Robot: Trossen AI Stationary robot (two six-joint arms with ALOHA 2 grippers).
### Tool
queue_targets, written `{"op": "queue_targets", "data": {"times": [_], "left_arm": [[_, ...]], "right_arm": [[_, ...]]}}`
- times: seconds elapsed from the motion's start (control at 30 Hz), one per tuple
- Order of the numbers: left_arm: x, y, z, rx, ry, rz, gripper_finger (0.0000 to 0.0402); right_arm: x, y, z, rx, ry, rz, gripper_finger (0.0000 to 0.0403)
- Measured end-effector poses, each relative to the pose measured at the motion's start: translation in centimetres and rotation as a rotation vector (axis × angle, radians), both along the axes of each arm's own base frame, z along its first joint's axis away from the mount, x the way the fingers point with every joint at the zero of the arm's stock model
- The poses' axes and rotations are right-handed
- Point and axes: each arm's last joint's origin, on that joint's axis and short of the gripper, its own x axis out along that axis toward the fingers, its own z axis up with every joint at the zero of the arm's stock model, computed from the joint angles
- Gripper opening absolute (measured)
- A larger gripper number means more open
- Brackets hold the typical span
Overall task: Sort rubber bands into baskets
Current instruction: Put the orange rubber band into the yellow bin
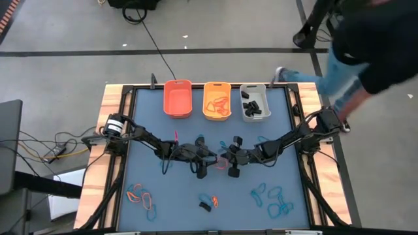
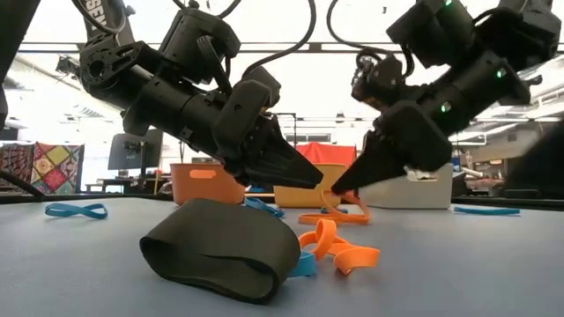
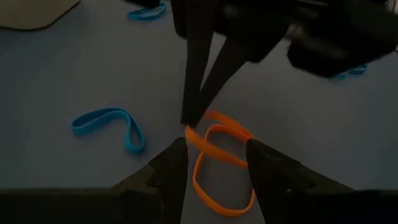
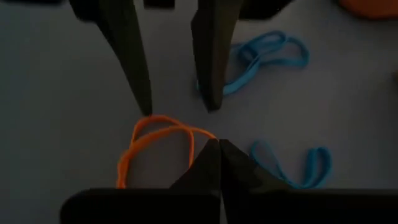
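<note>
An orange rubber band (image 3: pixel 217 168) lies at the table's middle, where both grippers meet. My right gripper (image 4: pixel 217 144) comes in from the right and is shut on the band. My left gripper (image 3: pixel 214 152) comes in from the left and is open. Its two fingers stand on either side of the same band, and I see no touch. At the far edge stand the orange basket (image 1: pixel 177 98), the yellow-orange basket (image 1: pixel 217 100) with orange bands in it, and the grey-white basket (image 1: pixel 255 102) with black bands in it. My right gripper pinches the orange band at one end of its loop (image 3: pixel 191 132) between its two fingertips. The fingers slant down from the table's right. The pinched end is raised a little (image 2: pixel 330 201); the rest of the band lies on the table (image 2: pixel 339 217).
Blue bands (image 4: pixel 267 53) lie close by the grippers. More bands lie near the front edge: blue and orange at the left (image 1: pixel 140 196), black and orange in the middle (image 1: pixel 209 201), blue at the right (image 1: pixel 274 199). A person (image 1: pixel 366 46) stands beyond the table's far right corner.
</note>
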Motion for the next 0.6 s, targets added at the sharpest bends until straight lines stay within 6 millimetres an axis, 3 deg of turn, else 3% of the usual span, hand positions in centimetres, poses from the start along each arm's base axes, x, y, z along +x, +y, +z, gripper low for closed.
{"op": "queue_targets", "data": {"times": [0.23,0.6], "left_arm": [[0.0,0.0,-0.1,0.001,0.007,0.0,0.0168],[0.0,0.0,-0.1,0.001,0.006,0.0,0.0168]], "right_arm": [[-0.7,-0.7,3.4,-0.102,-0.069,-0.032,0.0003],[-0.8,-4.6,6.5,-0.337,-0.132,-0.195,0.0003]]}}
